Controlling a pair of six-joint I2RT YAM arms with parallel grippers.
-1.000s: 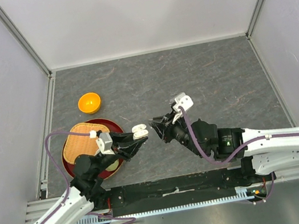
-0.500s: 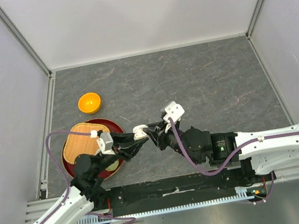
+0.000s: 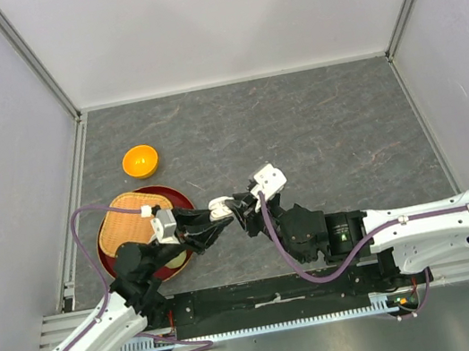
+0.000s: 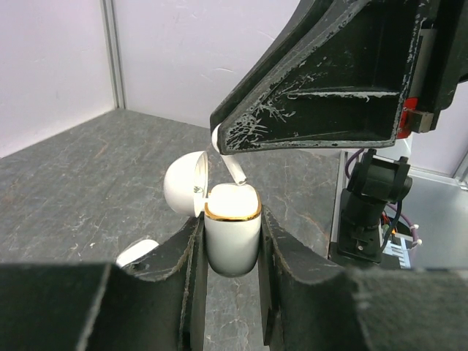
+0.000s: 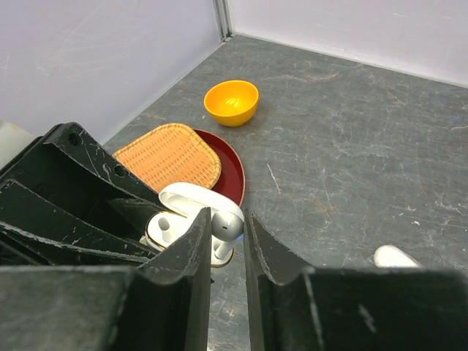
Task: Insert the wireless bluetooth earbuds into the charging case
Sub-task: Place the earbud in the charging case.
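My left gripper (image 4: 230, 219) is shut on the white charging case (image 4: 232, 247), upright with a gold rim, its lid (image 4: 184, 184) hinged open to the left. My right gripper (image 5: 227, 219) is shut on one white earbud (image 5: 229, 227), directly over the case (image 5: 170, 228). The earbud's stem (image 4: 234, 170) points down, with its end at the case's mouth. From above, both grippers meet at the case (image 3: 220, 204), right of the red plate, left gripper (image 3: 215, 219) and right gripper (image 3: 242, 209) tip to tip.
A woven basket tray (image 3: 129, 221) lies on a red plate (image 3: 185, 193) under my left arm. An orange bowl (image 3: 140, 161) stands behind it. A small white rounded tip of the gripper stands beside my right finger, and a similar one (image 4: 137, 251) beside my left finger.
My right gripper has travelled left with the earbud, from a gap away to directly over the open case. The left gripper and case have stayed put.
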